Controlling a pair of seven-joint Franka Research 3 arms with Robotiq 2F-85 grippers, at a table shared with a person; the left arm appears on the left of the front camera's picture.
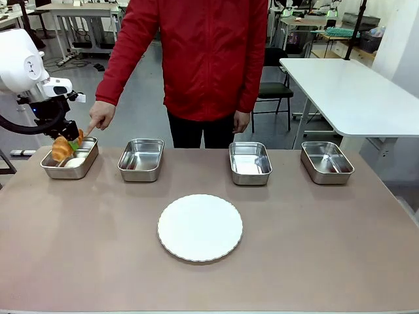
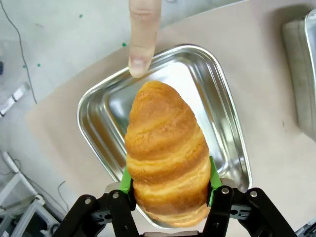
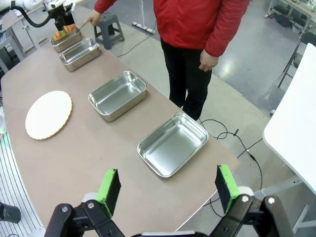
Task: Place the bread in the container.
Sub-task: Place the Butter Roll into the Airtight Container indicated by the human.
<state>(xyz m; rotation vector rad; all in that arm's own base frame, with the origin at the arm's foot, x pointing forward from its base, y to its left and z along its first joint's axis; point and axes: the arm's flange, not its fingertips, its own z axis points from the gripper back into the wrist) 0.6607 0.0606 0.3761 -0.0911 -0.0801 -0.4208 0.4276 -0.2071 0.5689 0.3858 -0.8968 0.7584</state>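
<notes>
Left end effector (image 2: 170, 190) grips the bread (image 2: 167, 153) above the container (image 2: 232, 133) — right end effector (image 3: 168, 190) released.

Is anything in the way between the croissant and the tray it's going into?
Nothing blocks it. The left gripper holds the croissant right above the container. The person's finger only points at the far rim.

The bread (image 1: 62, 148) hangs over the leftmost container (image 1: 70, 159) of four, the plate (image 1: 200, 227) nearer the robot.
</notes>
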